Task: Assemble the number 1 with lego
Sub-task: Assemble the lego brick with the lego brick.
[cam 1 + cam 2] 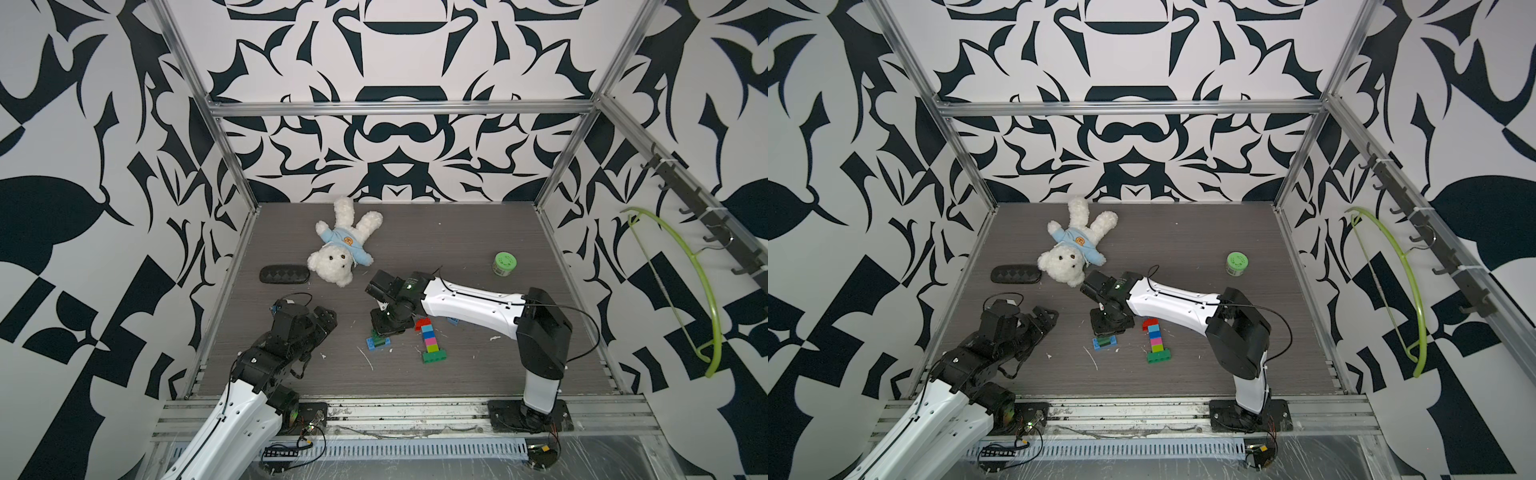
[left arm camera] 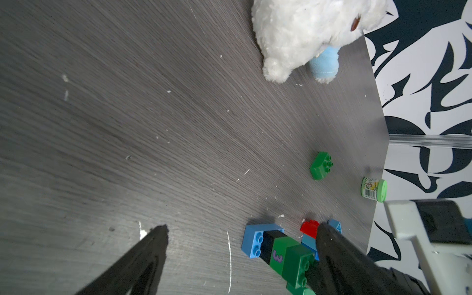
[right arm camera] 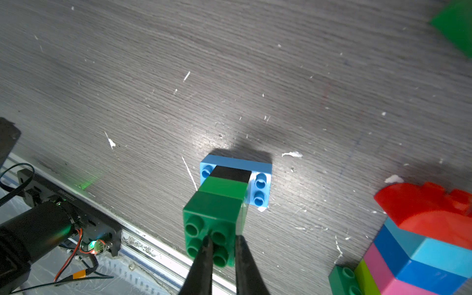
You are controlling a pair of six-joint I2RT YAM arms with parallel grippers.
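A coloured column (image 1: 430, 338) lies flat on the bench (image 1: 436, 249), about 5 o'clock from its middle. It has a wide green foot, then lime, pink, blue and light blue bricks and a red curved cap. It already reads as a 1, so the job looks mostly done. At its 9 o'clock stands a short stack (image 3: 217, 204), a blue foot under one black and two green bricks; its part in the figure is unclear. A loose green brick (image 2: 320, 166) lies apart. The right claw (image 3: 222, 238) is pinched narrow, tips on the stack's top studs; I cannot tell whether it grips or only presses. The left claw (image 1: 325, 318) gapes wide and empty, further out at 9 o'clock.
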